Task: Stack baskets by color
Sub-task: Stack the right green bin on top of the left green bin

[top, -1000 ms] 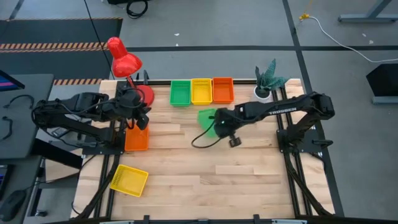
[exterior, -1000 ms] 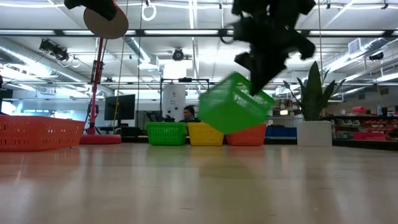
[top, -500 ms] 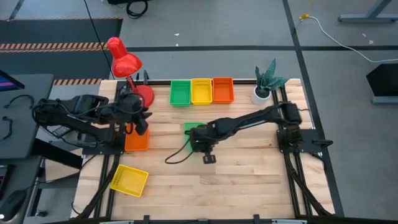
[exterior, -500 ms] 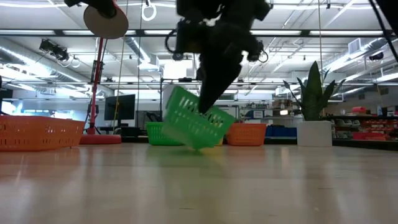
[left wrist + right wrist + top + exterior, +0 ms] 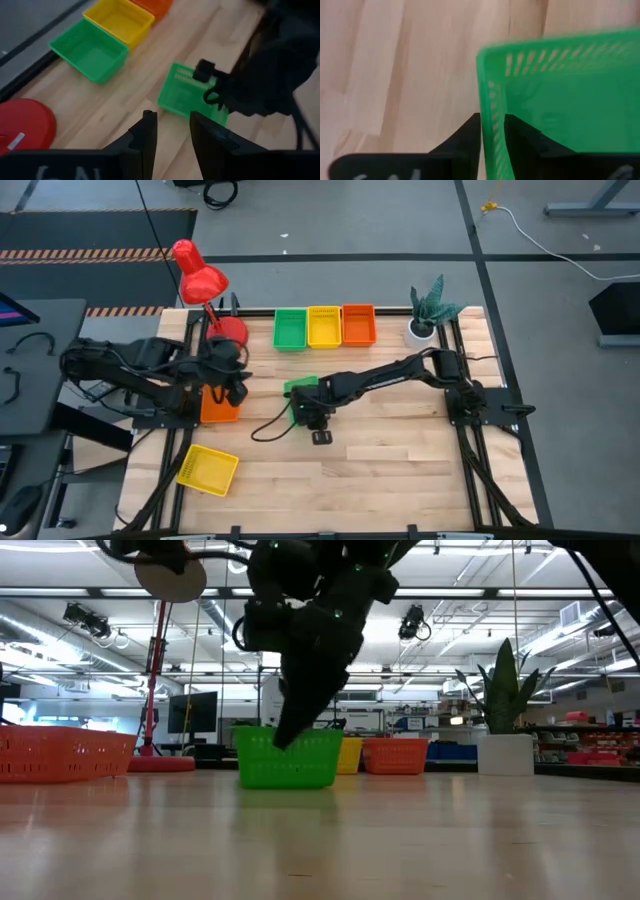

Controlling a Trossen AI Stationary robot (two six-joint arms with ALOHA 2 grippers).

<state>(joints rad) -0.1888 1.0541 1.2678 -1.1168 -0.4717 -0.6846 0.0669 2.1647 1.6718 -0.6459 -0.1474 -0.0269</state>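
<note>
The right gripper (image 5: 492, 131), jaws slightly parted, straddles a wall of the green basket (image 5: 300, 390) standing mid-table; the left gripper (image 5: 171, 132) hovers open, empty.

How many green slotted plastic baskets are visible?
2: one green basket at the far row's left end, another green basket mid-table under the right gripper. Nested ones may be hidden.

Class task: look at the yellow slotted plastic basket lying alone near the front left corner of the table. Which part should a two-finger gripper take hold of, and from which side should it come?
Grip one thin side wall of the yellow slotted plastic basket, one of the fingers inside and one outside, coming straight down from above. It sits upright with its opening upward and nothing beside it on the wooden table, so the rim is probably free all round. It lies skewed to the table edges, so turn the wrist to match the wall.
</note>
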